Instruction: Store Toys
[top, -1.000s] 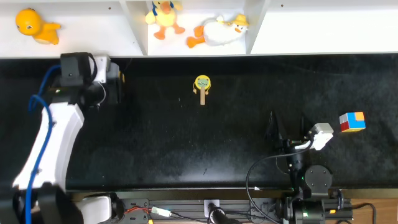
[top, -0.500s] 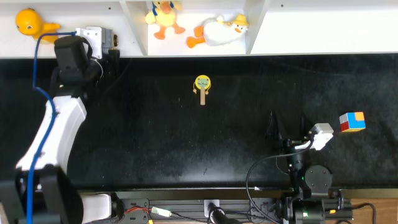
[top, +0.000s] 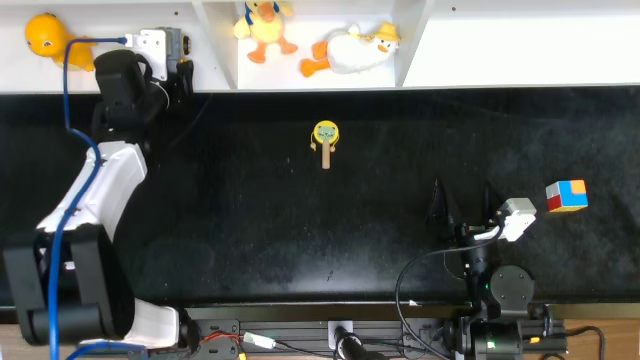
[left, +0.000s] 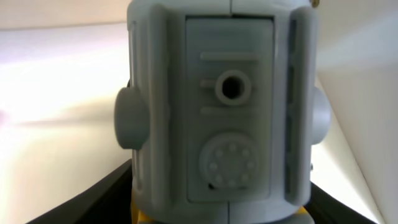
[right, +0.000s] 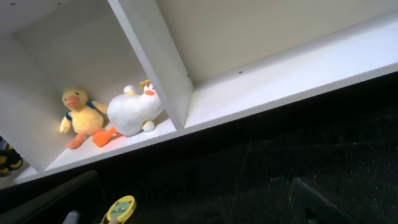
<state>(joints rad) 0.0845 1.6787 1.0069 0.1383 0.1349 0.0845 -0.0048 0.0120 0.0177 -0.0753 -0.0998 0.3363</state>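
My left gripper (top: 168, 52) is shut on a grey robot toy (left: 224, 106) with yellow at its base, holding it at the mouth of the left shelf compartment; its dark fingers (left: 102, 196) flank the toy. An orange duck (top: 52, 40) sits in that same compartment. The middle compartment holds a yellow duck plush (top: 265, 25) and a white goose plush (top: 352, 48). A small yellow round toy on a stick (top: 326, 140) lies on the black table, and a coloured cube (top: 566, 196) rests at the right. My right gripper (top: 462, 200) stands open, well above the table near the front.
The white shelf (top: 500, 60) runs along the table's back edge; its right compartment (right: 280, 37) shows bare white walls. Upright dividers (right: 158, 62) separate the compartments. The black table (top: 250, 230) stretches between the arms.
My left arm has swung away from the table's left side and up to the shelf, carrying the grey robot toy into the left compartment's opening. The right arm has not moved.
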